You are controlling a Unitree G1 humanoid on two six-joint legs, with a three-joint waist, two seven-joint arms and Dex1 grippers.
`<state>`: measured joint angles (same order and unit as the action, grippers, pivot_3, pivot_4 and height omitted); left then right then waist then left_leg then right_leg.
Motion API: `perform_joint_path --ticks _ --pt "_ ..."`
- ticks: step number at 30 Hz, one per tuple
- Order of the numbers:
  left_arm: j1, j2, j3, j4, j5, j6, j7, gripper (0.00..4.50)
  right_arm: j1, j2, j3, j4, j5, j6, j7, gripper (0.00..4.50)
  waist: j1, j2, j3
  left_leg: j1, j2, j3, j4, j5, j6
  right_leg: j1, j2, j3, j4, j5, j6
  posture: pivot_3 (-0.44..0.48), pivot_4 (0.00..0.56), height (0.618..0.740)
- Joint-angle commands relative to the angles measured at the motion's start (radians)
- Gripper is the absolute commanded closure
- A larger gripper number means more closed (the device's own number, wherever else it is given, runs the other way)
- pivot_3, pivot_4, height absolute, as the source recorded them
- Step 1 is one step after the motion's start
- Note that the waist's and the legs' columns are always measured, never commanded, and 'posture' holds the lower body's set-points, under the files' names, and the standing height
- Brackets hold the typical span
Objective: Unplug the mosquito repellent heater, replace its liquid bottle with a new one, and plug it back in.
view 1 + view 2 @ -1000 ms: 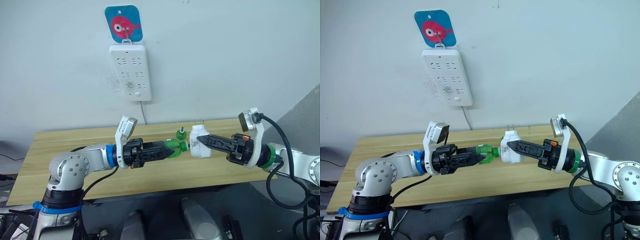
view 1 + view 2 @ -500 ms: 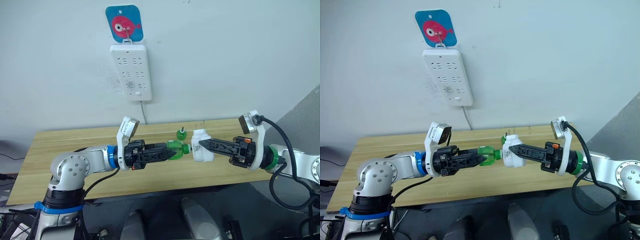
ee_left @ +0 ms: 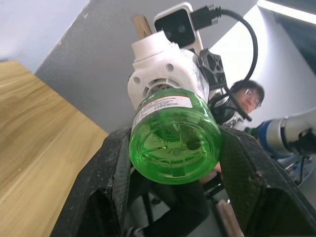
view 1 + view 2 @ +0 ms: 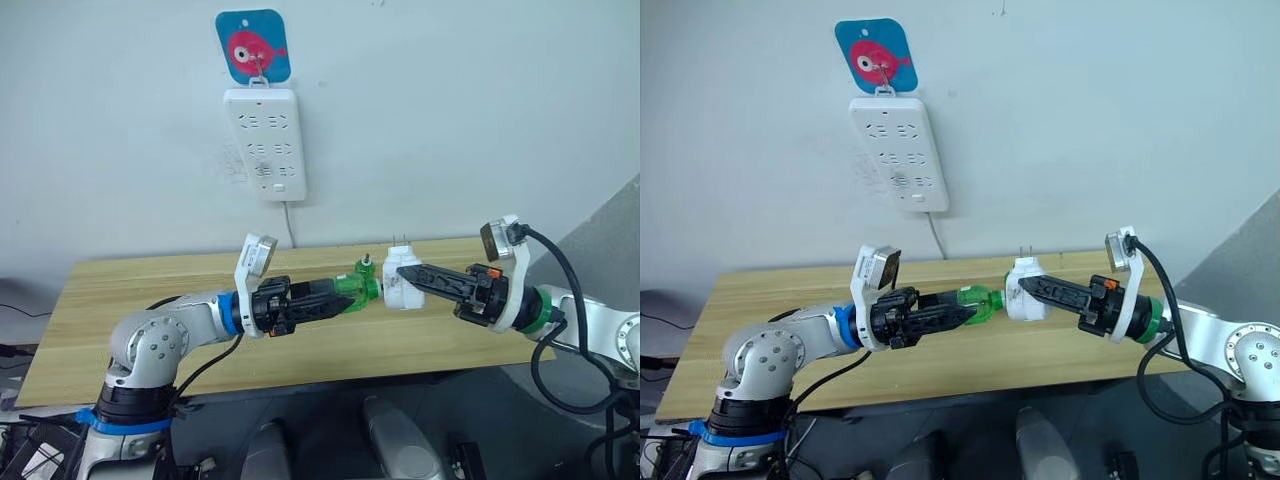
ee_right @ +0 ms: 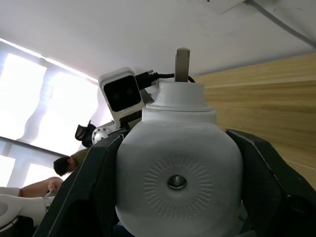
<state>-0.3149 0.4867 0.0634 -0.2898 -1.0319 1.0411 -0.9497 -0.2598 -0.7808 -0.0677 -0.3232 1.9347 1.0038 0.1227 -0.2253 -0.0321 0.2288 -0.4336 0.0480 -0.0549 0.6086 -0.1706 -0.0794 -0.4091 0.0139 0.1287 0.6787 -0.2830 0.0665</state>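
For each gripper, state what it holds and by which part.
Left gripper clamps the green bottle by its body; right gripper clamps the white heater by its rounded sides.

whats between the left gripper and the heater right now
The green bottle, clamped in the left gripper, bridges that stretch, its neck meeting the heater held by the right gripper; shown in both eye views.

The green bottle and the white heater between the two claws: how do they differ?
The green bottle is see-through and labelled, gripped by the left gripper. The mosquito repellent heater is opaque white with metal prongs pointing up, gripped by the right gripper. Both are held above the table, end to end.
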Motion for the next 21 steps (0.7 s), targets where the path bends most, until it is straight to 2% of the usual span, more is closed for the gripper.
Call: perform_joint_path --ticks 1,9,21 --pt "-0.023 -0.045 -0.089 -0.084 -0.005 -0.027 -0.013 2.21 -0.032 0.024 0.066 -0.081 0.038 0.041 0.039 1.56 0.005 0.0 0.0 0.0 0.0 0.0 0.0 0.0 0.0 0.0 0.0 0.0 0.0 0.0 0.0 -0.255 0.212 0.733" --pt "-0.024 -0.051 -0.079 -0.052 0.017 -0.05 -0.022 2.21 -0.029 0.01 0.072 -0.094 0.038 0.055 0.074 1.56 0.007 0.0 0.0 0.0 0.0 0.0 0.0 0.0 0.0 0.0 0.0 0.0 0.0 0.0 0.0 -0.253 0.209 0.733" --pt "-0.087 0.038 0.007 0.016 -0.102 0.073 -0.081 2.21 -0.028 -0.078 0.063 -0.062 0.037 0.094 0.118 1.56 0.006 0.0 0.0 0.0 0.0 0.0 0.0 0.0 0.0 0.0 0.0 0.0 0.0 0.0 0.0 -0.254 0.206 0.733"
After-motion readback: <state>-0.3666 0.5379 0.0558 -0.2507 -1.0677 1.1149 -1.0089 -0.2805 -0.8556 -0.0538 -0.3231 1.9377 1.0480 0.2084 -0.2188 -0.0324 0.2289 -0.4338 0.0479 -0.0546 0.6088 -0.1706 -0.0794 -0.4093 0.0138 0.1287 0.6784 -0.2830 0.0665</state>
